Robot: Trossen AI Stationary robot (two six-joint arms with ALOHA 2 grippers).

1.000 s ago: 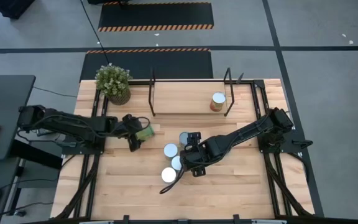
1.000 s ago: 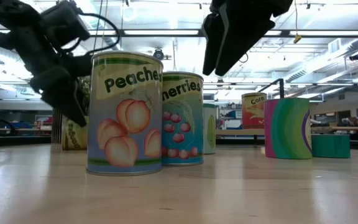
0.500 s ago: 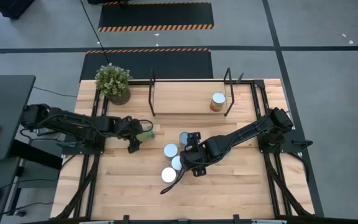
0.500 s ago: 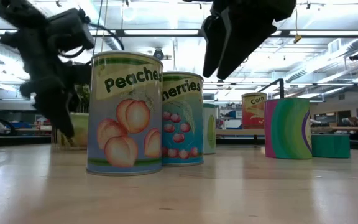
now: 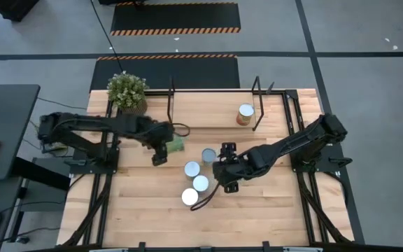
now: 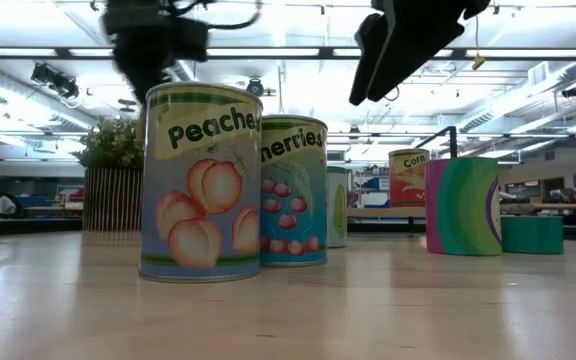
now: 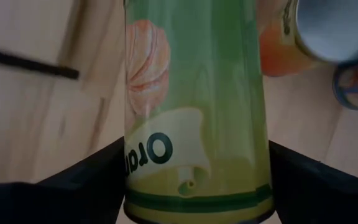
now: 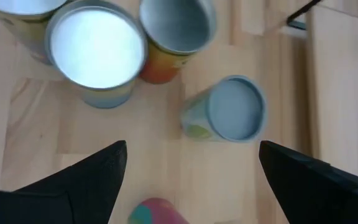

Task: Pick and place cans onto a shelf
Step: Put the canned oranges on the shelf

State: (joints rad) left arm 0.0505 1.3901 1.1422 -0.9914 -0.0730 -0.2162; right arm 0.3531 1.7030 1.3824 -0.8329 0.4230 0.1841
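Observation:
My left gripper (image 5: 168, 145) is shut on a green can (image 7: 194, 112) labelled "Ora…", held above the table left of the can group; the can also shows in the high view (image 5: 178, 143). My right gripper (image 8: 188, 186) is open and empty, raised over the table right of the group (image 5: 225, 173). Several cans stand upright on their bases mid-table: a peaches can (image 6: 200, 180), a cherries can (image 6: 293, 190) and others with pale tops (image 5: 192, 169). One can (image 5: 245, 113) stands on the light-wood shelf (image 5: 208, 112) near its right black end frame. My left gripper pinches the green can's curved side (image 7: 135, 155) between its two fingers (image 7: 73, 180), one on each side. The fingers lie across the can's length, with the can's side nearest the wrist. The can is lifted clear of the table and tipped off upright.
A potted plant (image 5: 127, 92) stands at the table's far left corner, beside the shelf's left end frame (image 5: 171, 105). In the low view a pink, green and purple cylinder (image 6: 463, 205) and a low teal object (image 6: 533, 235) sit on the right. Bare tabletop lies toward the near edge.
My left gripper has risen and gone toward the table's right and far edges with the green can, which has left the tabletop and is lifted clear. My right gripper has drawn back toward the table's right and far side, away from the nearest cans.

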